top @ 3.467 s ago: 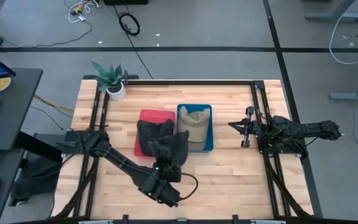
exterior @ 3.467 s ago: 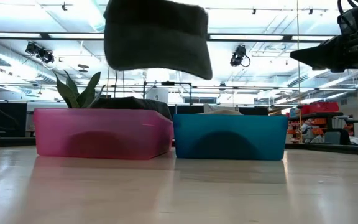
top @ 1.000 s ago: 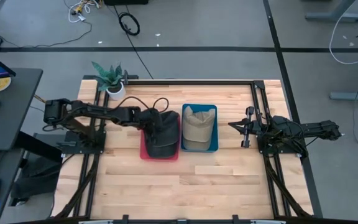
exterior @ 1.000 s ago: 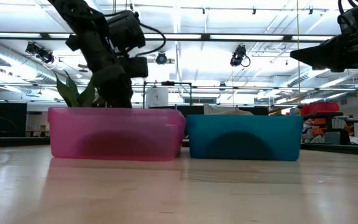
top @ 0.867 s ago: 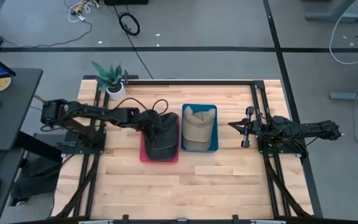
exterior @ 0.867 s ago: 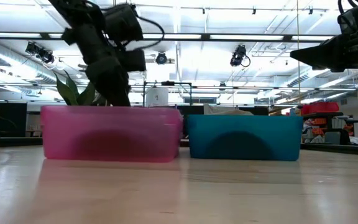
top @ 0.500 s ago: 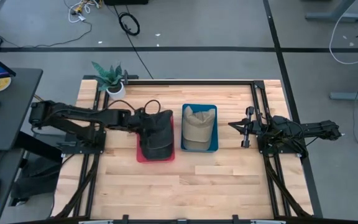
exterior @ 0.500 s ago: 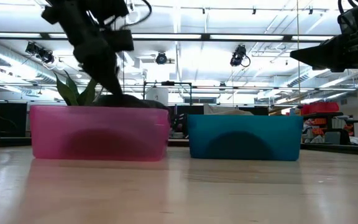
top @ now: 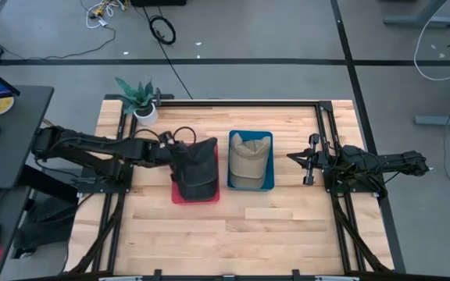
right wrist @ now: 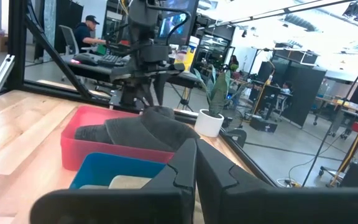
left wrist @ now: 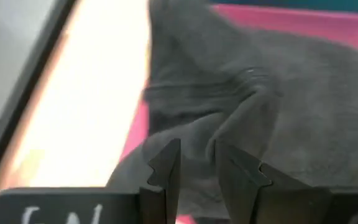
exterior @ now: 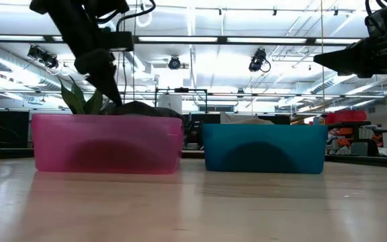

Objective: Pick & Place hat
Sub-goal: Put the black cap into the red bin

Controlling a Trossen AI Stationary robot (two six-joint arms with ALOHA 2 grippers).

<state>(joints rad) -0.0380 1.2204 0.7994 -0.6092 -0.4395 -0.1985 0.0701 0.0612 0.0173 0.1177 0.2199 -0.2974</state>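
Observation:
A dark grey hat (top: 196, 170) lies in the pink bin (top: 176, 193), humped above its rim in the low view (exterior: 140, 107). My left gripper (top: 170, 152) stands open at the hat's left edge (left wrist: 196, 146), its fingers a little apart with grey cloth showing beyond the gap. In the low view the gripper (exterior: 111, 97) slants down just left of the hat. My right gripper (top: 291, 158) hangs shut above the table, right of the blue bin (top: 269, 186), and holds nothing.
A tan hat (top: 248, 160) fills the blue bin, which stands just right of the pink one. A potted plant (top: 141, 101) stands at the far left corner. Black frame rails (top: 323, 133) run along both sides. Bare wood lies toward the near edge.
My left gripper has drawn back from over the hat toward the table's left edge. The pink bin with the dark hat has slid a little to the left with it. The hat stays lying in the bin.

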